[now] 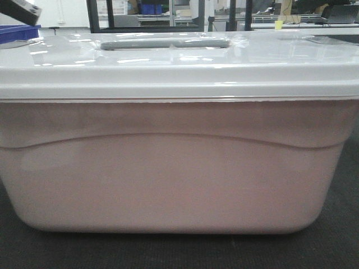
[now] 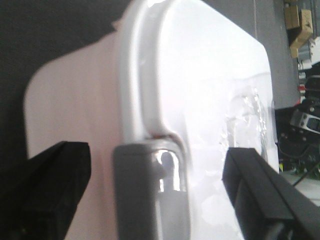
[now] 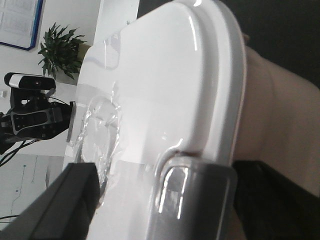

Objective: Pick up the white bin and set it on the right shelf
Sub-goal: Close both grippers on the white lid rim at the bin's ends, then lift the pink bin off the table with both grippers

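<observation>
The white bin [image 1: 168, 185] fills the front view, a pale pinkish tub with a glossy white lid [image 1: 179, 70] and a grey handle [image 1: 165, 43]. In the left wrist view my left gripper [image 2: 156, 157] is open, its black fingers [image 2: 50, 190] wide apart on either side of a grey latch [image 2: 150, 200] at the bin's [image 2: 200, 90] end. In the right wrist view my right gripper [image 3: 170, 172] is open, its fingers [image 3: 60, 210] either side of the grey latch [image 3: 200, 200] at the bin's [image 3: 165, 75] other end. The right shelf is out of view.
The bin stands on dark carpet [image 1: 336, 246]. A blue bin [image 1: 17, 32] lies behind it at the far left. Black frames [image 1: 146, 17] stand in the background. A potted plant [image 3: 60, 50] and a dark device [image 3: 30, 115] lie beyond the bin.
</observation>
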Robot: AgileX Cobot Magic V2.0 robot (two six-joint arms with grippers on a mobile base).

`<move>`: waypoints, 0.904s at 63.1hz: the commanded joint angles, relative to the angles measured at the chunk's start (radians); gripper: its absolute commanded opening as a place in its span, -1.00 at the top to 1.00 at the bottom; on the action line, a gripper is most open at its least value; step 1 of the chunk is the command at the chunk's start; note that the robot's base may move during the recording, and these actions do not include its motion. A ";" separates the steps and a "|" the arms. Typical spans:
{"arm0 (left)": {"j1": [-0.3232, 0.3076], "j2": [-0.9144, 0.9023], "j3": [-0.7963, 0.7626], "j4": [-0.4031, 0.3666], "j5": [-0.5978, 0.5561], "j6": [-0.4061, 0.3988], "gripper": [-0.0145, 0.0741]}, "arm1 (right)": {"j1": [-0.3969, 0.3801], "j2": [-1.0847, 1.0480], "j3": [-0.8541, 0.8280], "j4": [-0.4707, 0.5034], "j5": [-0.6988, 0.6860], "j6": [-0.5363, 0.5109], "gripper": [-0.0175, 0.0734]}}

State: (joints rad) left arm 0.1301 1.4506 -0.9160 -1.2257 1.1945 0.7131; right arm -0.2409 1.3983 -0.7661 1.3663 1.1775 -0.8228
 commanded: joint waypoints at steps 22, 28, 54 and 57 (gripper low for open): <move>-0.042 -0.034 -0.019 -0.106 0.145 0.010 -0.07 | 0.005 -0.023 -0.019 0.085 0.146 -0.016 -0.31; -0.042 -0.034 -0.019 -0.117 0.145 0.010 0.14 | 0.005 -0.023 -0.019 0.105 0.155 -0.016 -0.03; -0.043 -0.043 -0.019 -0.317 0.145 0.010 0.95 | 0.011 -0.033 -0.019 0.301 0.160 -0.008 0.47; -0.043 -0.045 -0.019 -0.345 0.145 0.010 0.95 | 0.020 -0.042 -0.019 0.335 0.160 -0.007 0.47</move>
State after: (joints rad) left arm 0.1029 1.4506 -0.9122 -1.3918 1.1298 0.7138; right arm -0.2452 1.4025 -0.7638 1.5380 1.0804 -0.8235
